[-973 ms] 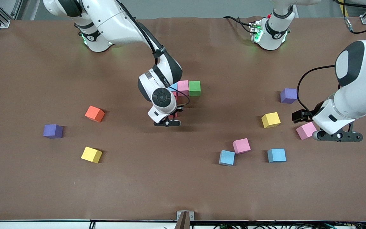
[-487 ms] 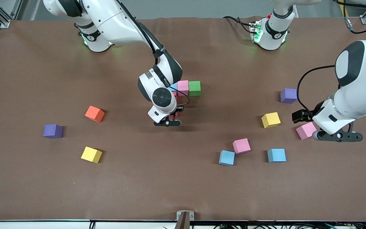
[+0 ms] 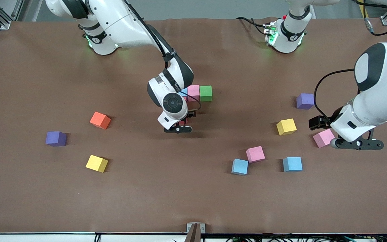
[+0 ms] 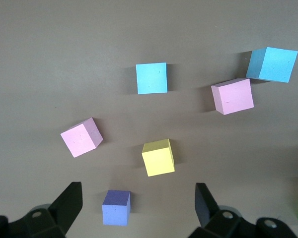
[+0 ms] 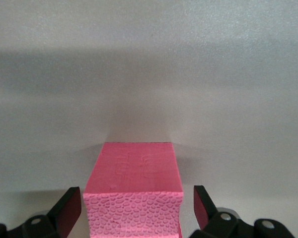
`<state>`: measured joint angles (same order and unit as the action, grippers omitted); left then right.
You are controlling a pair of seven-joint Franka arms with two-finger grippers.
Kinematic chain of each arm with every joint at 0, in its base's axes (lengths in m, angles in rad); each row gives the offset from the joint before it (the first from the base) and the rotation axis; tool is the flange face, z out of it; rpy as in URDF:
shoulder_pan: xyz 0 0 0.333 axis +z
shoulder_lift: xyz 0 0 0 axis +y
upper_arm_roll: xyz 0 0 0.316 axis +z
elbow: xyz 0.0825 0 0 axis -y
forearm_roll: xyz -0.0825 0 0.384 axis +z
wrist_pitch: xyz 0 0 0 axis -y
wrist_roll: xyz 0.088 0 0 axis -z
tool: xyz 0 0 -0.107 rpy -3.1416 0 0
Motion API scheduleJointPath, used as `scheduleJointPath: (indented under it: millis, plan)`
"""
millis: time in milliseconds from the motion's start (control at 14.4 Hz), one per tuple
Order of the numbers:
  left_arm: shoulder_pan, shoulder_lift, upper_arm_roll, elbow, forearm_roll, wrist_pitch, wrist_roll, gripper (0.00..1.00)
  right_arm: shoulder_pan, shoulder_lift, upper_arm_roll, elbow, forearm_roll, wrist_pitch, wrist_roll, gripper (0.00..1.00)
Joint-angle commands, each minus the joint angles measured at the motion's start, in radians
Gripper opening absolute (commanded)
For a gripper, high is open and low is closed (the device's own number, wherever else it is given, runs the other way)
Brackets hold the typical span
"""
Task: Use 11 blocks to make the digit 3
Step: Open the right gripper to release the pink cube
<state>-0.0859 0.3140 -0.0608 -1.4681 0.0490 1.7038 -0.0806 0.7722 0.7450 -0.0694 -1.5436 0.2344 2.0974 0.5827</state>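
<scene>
Right gripper (image 5: pixel 137 210) has its jaws spread around a red block (image 5: pixel 133 198) beside the green block (image 3: pixel 206 93), extending the digit. Left gripper (image 4: pixel 138 206) waits, jaws open, over loose cubes.

right pincer (image 5: pixel 137 210) | fingers apart, clear of red block (image 5: pixel 133 193) | block on table (image 5: pixel 149 74)

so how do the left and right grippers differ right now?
The right gripper is low at the table, straddling a red block beside the pink block and green block; the left gripper hangs high above scattered blocks, with nothing between its fingers. The right one works mid-table; the left waits at its own end, over a purple cube. Both are open.
</scene>
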Motion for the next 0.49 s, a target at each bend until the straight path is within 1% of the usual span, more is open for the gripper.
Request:
scheduleJointPath:
  millis: [0,278,417]
  plan:
    - [0.005,-0.023,-0.002,-0.012,0.002,0.003,0.015,1.00,0.009,-0.022,-0.009,-0.004,0.019,-0.019,-0.004,1.00]
    - [0.005,-0.023,-0.002,-0.014,0.002,0.003,0.015,1.00,-0.017,-0.078,-0.015,0.037,0.010,-0.108,-0.006,1.00]
    - [0.005,-0.023,-0.001,-0.012,0.002,0.003,0.015,1.00,-0.048,-0.130,-0.021,0.068,0.008,-0.175,-0.006,1.00]
